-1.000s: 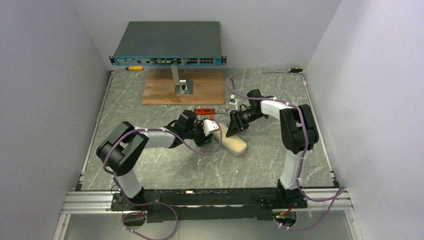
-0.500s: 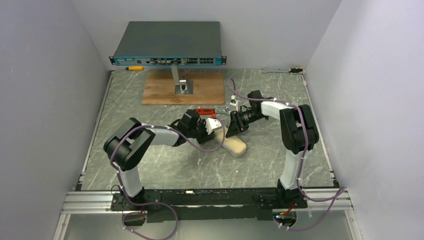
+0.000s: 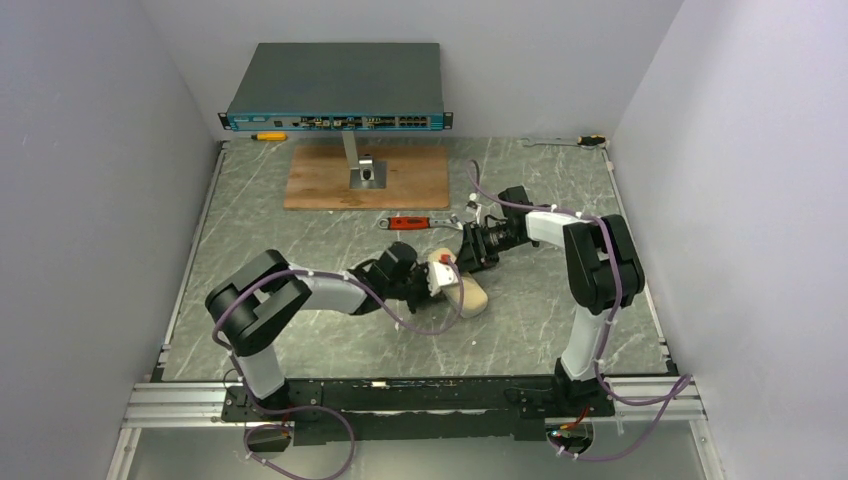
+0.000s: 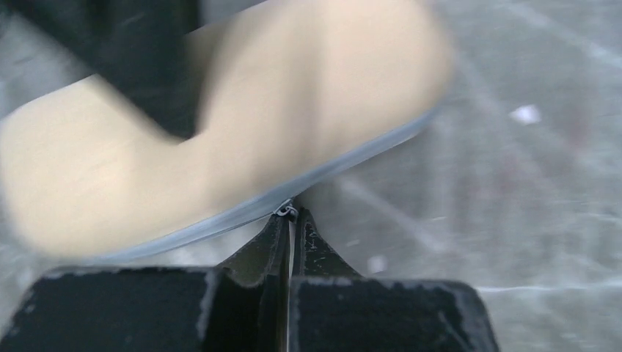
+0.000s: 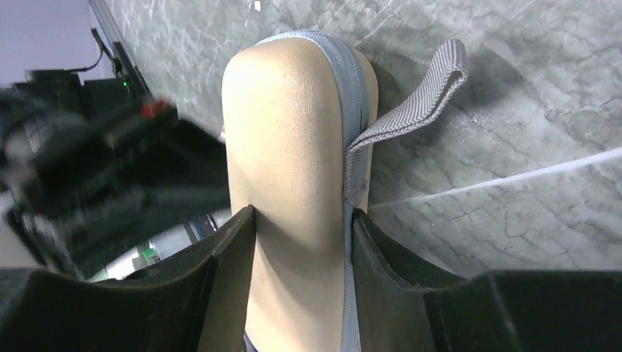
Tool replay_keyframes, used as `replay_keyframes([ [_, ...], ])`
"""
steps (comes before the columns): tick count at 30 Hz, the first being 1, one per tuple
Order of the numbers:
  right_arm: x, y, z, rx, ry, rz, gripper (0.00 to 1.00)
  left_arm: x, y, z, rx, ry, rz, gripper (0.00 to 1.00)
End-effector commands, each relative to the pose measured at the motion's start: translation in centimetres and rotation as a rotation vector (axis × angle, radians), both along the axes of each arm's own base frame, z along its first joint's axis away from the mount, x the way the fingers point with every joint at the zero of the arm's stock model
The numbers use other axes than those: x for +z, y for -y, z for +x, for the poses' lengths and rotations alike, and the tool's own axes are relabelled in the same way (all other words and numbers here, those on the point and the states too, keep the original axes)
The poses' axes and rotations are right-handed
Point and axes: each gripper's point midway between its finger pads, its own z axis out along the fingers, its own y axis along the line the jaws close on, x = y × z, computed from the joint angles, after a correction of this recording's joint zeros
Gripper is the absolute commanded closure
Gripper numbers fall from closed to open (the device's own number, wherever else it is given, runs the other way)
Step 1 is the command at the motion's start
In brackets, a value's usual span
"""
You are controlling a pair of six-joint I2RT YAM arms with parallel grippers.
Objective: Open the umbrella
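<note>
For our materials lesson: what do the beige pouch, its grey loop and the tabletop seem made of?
Beige pouch: probably matte fabric, finely grained weave. Grey loop: woven webbing, visible ribbing. Tabletop: grey marble-look, veined, faint sheen; stone or laminate, cannot tell.

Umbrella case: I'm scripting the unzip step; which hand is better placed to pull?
Left. The left hand is shut on the zipper pull, while the right hand clamps the umbrella case across its body, steadying it.
</note>
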Motion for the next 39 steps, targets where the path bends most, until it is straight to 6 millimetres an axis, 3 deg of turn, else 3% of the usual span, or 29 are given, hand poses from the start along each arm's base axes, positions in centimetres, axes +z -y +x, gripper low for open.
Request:
replay_keyframes([
  [1,-2.5,1.4,2.0,-0.130,0.062,-0.140,1.00,1.7,3.1,-5.4,-0.115,-0.097,-0.081,1.00],
  [6,-2.5,2.5,3.1,-0.276,0.061,-0.164,1.00,2.1,5.4,-8.8,-0.177,-0.151,-0.094,1.00],
  [8,-2.1,3.1,3.8,-0.358,0.049,-0.160,1.00,2.3,5.9,-9.2,-0.165,-0.189,-0.107,1.00],
  [11,-1.7,5.2,4.9,-0.495,0.050,-0.183,1.00,2.0,5.4,-8.1,-0.087,-0.245,-0.100,1.00],
  [16,-2.0,10.8,5.5,-0.807,-0.002,-0.257,1.00,2.1,3.7,-6.4,-0.023,-0.236,-0.100,1.00],
  [18,-1.7,11.2,5.3,-0.885,-0.016,-0.239,1.00,2.5,3.8,-6.5,-0.035,-0.241,-0.110,1.00],
  [20,-0.9,9.9,4.4,-0.868,-0.059,-0.154,1.00,2.5,4.2,-6.0,-0.015,-0.259,-0.102,1.00],
  [21,-0.3,9.2,3.9,-0.821,-0.071,-0.128,0.97,2.2,4.0,-5.5,0.005,-0.269,-0.093,1.00],
  [23,0.3,8.7,2.5,-0.719,-0.073,-0.139,0.71,2.0,3.4,-4.2,0.030,-0.280,-0.094,1.00],
  [25,1.0,9.3,1.9,-0.619,-0.005,-0.167,0.38,2.1,2.7,-3.4,0.019,-0.240,-0.094,1.00],
  [27,1.6,10.4,1.4,-0.534,0.038,-0.206,0.18,2.1,2.1,-2.6,-0.003,-0.174,-0.082,1.00],
  [32,4.7,12.4,1.6,-0.261,0.276,-0.232,0.07,1.9,1.0,-1.0,-0.030,-0.103,-0.046,1.00],
  [35,5.8,12.3,1.9,-0.105,0.377,-0.216,0.06,2.1,0.9,-0.1,-0.037,-0.094,-0.047,1.00],
  [39,6.5,11.1,3.8,0.009,0.414,-0.171,0.04,2.3,0.8,1.0,-0.038,-0.072,-0.046,1.00],
])
